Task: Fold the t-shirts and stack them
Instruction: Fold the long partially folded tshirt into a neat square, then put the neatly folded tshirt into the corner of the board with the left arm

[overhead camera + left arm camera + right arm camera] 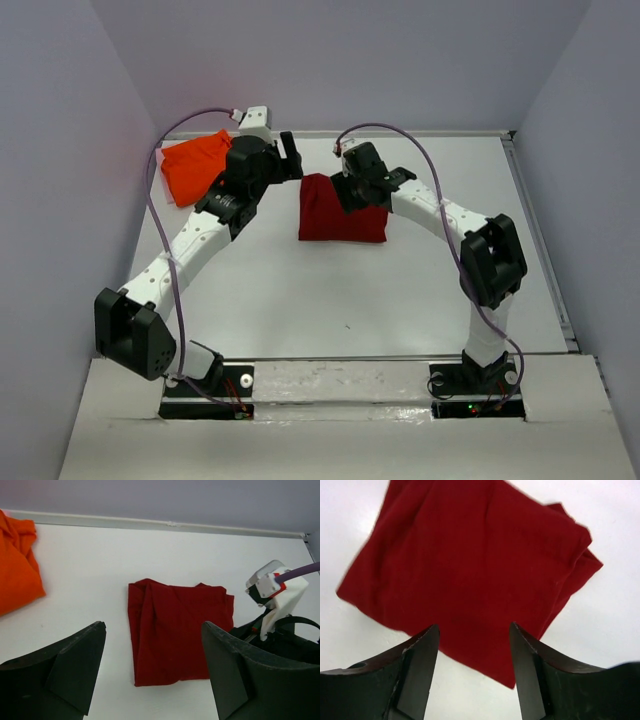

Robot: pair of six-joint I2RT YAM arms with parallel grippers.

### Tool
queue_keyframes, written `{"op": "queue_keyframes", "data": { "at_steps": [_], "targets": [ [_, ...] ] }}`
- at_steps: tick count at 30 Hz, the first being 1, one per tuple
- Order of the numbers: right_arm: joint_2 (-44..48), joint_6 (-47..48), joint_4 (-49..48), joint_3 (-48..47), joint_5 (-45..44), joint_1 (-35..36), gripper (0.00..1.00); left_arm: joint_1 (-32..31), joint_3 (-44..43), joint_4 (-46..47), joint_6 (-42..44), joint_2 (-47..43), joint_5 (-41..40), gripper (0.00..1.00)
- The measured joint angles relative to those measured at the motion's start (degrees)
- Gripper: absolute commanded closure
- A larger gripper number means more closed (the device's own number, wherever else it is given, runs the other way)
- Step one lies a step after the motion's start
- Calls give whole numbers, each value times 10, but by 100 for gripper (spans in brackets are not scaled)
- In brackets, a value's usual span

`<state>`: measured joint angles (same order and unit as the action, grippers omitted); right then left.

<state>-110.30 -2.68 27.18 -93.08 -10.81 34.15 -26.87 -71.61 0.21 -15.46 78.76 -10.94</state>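
Observation:
The dark crimson t-shirt [340, 218] lies folded into a flat rectangle in the middle of the table; it also shows in the left wrist view [177, 630] and the right wrist view [470, 565]. The orange t-shirt [190, 165] lies bunched at the back left, apart from it, and shows at the left edge of the left wrist view [17, 570]. My left gripper [292, 155] is open and empty, hovering left of the crimson shirt's back edge [153, 626]. My right gripper [347, 190] is open and empty, well above the crimson shirt, towards its front edge.
The white table [300, 300] is walled by grey panels at the left, back and right. A raised rail [540, 240] runs along its right edge. The right arm's wrist camera and purple cable [277, 587] sit right beside the crimson shirt.

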Motion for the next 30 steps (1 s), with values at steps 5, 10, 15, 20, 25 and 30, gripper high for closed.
{"op": "queue_keyframes", "data": {
  "at_steps": [5, 10, 15, 20, 25, 30],
  "targets": [
    [5, 66, 25, 26, 0, 16, 27, 0, 39, 16, -52, 4, 60, 14],
    [15, 101, 30, 43, 19, 38, 25, 0, 143, 34, -96, -30, 89, 14],
    [15, 118, 26, 49, 34, 62, 25, 0, 195, 40, -120, -62, 95, 14],
    [9, 128, 19, 72, 43, 87, 25, 4, 207, 41, -134, -101, 89, 14],
    [-9, 140, 14, 94, 40, 101, 25, 29, 207, 40, -149, -128, 91, 14],
    [-22, 152, 3, 101, 24, 104, 25, 45, 207, 39, -162, -140, 108, 14]
  ]
}}
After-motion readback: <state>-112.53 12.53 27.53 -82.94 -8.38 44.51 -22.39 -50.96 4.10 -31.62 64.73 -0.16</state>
